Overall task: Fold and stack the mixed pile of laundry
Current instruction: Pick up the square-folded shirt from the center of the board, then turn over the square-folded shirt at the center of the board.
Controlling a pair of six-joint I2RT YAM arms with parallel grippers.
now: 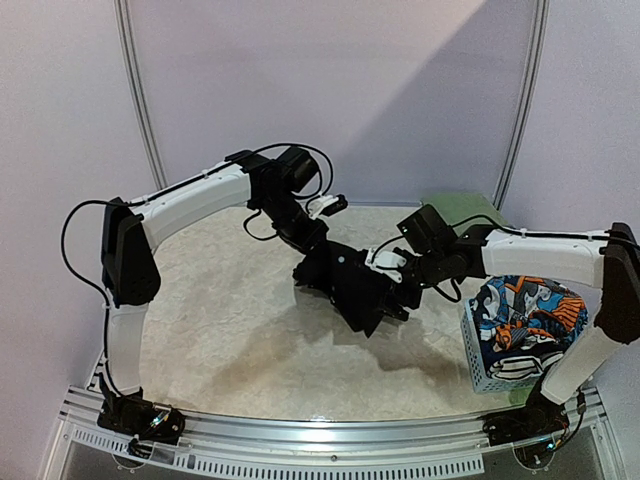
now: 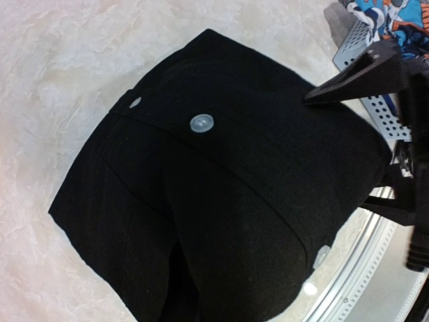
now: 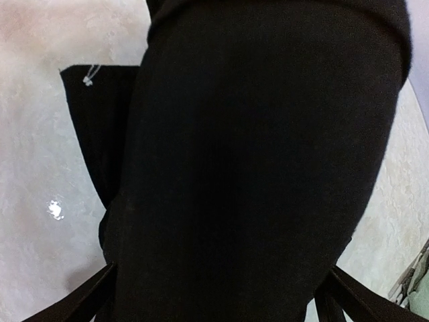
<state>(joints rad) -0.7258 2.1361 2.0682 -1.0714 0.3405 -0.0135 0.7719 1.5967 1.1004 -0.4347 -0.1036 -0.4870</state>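
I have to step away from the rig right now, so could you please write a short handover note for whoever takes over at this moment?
Left gripper: shut on the black buttoned garment, holding it up over the table.
Right gripper: open, fingers on either side of the same garment, not clamped.
Things: the cartoon-print garment sits in the pale blue lattice basket on the right; a folded olive-green cloth lies behind the right arm.
Done: the black garment is out of the basket; a folded green piece lies at the back right.
Left: fold and set down the black garment, then handle the basket's contents.
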